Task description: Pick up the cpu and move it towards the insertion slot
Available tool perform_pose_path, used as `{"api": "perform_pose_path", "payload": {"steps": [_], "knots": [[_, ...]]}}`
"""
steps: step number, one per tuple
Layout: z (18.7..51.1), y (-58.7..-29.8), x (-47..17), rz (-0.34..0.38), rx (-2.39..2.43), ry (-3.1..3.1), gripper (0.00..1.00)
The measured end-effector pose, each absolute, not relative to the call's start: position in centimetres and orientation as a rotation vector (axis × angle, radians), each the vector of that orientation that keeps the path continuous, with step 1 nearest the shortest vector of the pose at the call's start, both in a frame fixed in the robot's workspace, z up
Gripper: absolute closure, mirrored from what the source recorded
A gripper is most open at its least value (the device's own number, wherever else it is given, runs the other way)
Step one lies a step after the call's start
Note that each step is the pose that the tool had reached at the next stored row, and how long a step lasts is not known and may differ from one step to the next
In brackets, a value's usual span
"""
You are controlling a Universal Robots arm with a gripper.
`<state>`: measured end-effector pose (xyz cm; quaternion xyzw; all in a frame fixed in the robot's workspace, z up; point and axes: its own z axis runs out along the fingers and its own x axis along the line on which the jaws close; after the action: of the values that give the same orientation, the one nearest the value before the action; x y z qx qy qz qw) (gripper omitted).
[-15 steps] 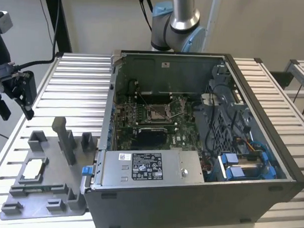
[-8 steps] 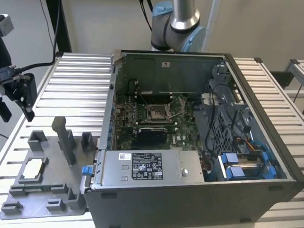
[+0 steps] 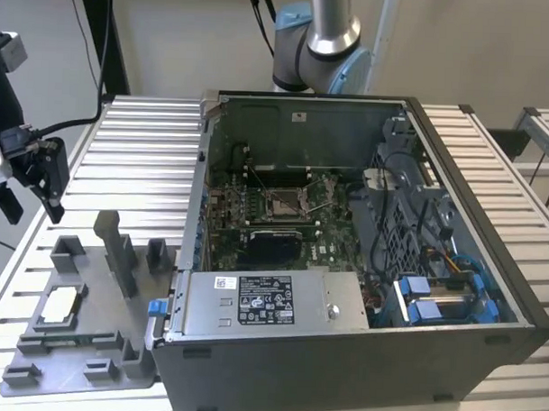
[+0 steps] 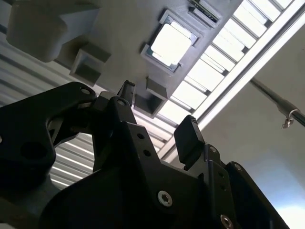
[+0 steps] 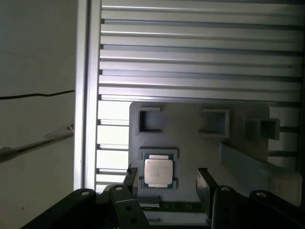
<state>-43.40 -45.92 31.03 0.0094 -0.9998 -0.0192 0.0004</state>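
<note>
Black gripper [image 4: 157,107] spread apart, empty, above the small silvery square cpu [image 5: 158,171] — cradled in a grey plastic fixture [image 5: 190,138] for grasping — well apart from the metal-framed insertion slot [image 3: 284,203].

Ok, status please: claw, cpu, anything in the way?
Open claw, empty. The cpu lies in its grey fixture pocket, not gripped. Nothing between them.

In the first wrist view the black metal two-fingered gripper [image 5: 167,179] is cut off by the picture's edge and covers part of the flat grey plastic fixture plate [image 5: 190,138], while in the exterior view the square metal-framed insertion slot [image 3: 283,203] is too small to tell how its wire levers lie.
</note>
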Motion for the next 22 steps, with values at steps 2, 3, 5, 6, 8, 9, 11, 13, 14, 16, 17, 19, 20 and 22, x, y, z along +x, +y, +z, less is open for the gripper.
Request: {"api": "perform_pose_path", "payload": {"steps": [2, 3, 5, 6, 8, 9, 11, 13, 14, 16, 17, 19, 20, 22], "knots": [[30.9, -45.9, -43.4, -0.061, 0.03, -3.14, 0.0], [30.8, -45.9, -43.4, -0.061, 0.03, -3.14, 0.0], [30.6, -45.9, -43.4, -0.06, 0.03, -3.14, 0.0], [30.6, -45.9, -43.5, -0.06, 0.03, -3.14, 0.0], [30.4, -45.9, -43.5, -0.06, 0.03, -3.14, 0.0], [30.3, -45.9, -43.5, -0.06, 0.03, -3.14, 0.0], [30.2, -45.9, -43.5, -0.06, 0.03, -3.14, 0.0], [30.0, -45.9, -43.5, -0.06, 0.03, -3.14, 0.0], [29.9, -45.9, -43.5, -0.06, 0.03, -3.14, 0.0], [29.7, -45.9, -43.6, -0.06, 0.03, -3.14, 0.0], [29.7, -45.9, -43.6, -0.06, 0.03, -3.14, 0.0], [29.5, -45.9, -43.6, -0.06, 0.03, -3.14, 0.0], [29.4, -45.9, -43.6, -0.061, 0.03, -3.14, 0.0], [29.1, -45.9, -43.7, -0.06, 0.03, -3.14, 0.0]]}}
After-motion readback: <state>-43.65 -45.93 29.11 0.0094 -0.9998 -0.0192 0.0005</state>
